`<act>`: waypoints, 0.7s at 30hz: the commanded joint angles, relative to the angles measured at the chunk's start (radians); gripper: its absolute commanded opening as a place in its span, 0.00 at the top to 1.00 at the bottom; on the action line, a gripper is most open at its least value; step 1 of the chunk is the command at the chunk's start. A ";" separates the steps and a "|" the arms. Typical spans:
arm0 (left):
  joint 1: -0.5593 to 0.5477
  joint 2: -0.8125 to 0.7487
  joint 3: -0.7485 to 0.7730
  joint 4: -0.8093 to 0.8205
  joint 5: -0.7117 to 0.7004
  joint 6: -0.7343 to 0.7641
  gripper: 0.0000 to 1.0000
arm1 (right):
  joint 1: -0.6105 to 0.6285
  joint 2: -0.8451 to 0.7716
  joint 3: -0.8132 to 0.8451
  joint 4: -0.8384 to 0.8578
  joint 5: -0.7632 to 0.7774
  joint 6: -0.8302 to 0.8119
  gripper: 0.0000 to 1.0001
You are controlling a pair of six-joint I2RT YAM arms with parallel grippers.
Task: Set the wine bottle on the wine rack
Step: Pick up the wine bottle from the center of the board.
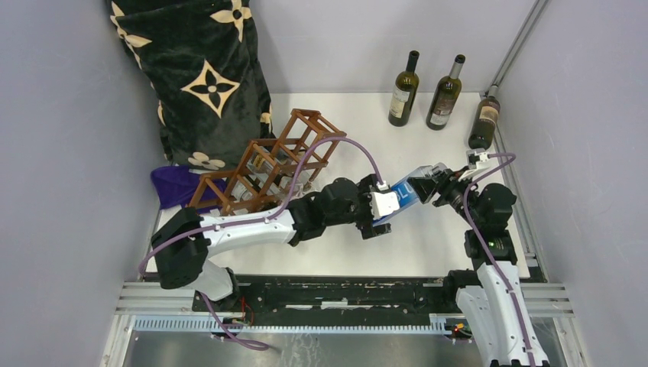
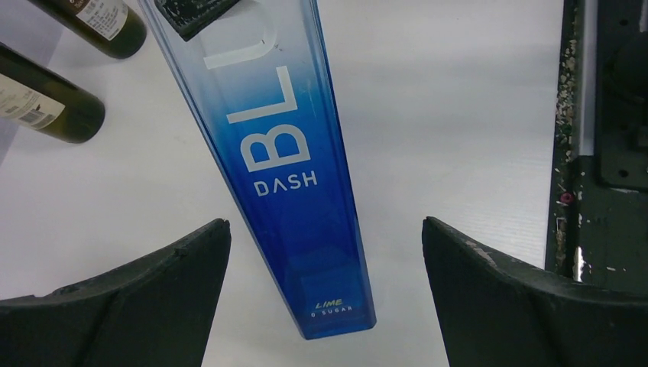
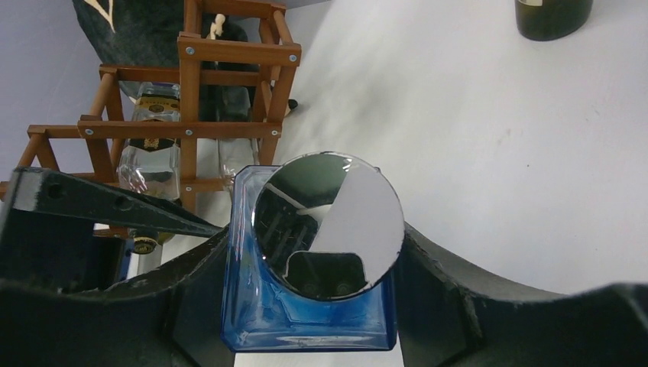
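Near the wine rack (image 3: pixel 237 51) holding clear bottles (image 3: pixel 153 164), right claw (image 3: pixel 325 306) clamps blue bottle (image 2: pixel 283 176); left claw (image 2: pixel 325 229) wide.

green wine bottles (image 1: pixel 403 92) (image 1: pixel 445 95) (image 1: pixel 483 122): 3 | blue BLU DASH bottle (image 2: pixel 283 153): 1 | wine rack (image 1: pixel 304 131): 1 | black patterned cushion (image 1: pixel 206 76): 1 | purple cloth (image 1: pixel 172 185): 1

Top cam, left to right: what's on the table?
Cushion → wine rack → first dark bottle → second dark bottle → third dark bottle, by the right wall.

black patterned cushion (image 1: pixel 202 76) back-left | purple cloth (image 1: pixel 174 186) at its foot | white table (image 1: pixel 428 245)
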 commanded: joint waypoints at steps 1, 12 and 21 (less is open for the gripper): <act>-0.013 0.055 0.029 0.139 -0.116 -0.092 0.00 | 0.000 -0.044 0.023 0.230 -0.049 0.102 1.00; -0.013 0.178 0.019 0.286 -0.224 -0.146 0.10 | 0.000 -0.051 -0.009 0.287 -0.089 0.156 1.00; -0.011 0.127 0.096 0.102 -0.078 -0.145 0.98 | 0.000 -0.048 0.031 0.221 -0.136 0.083 0.85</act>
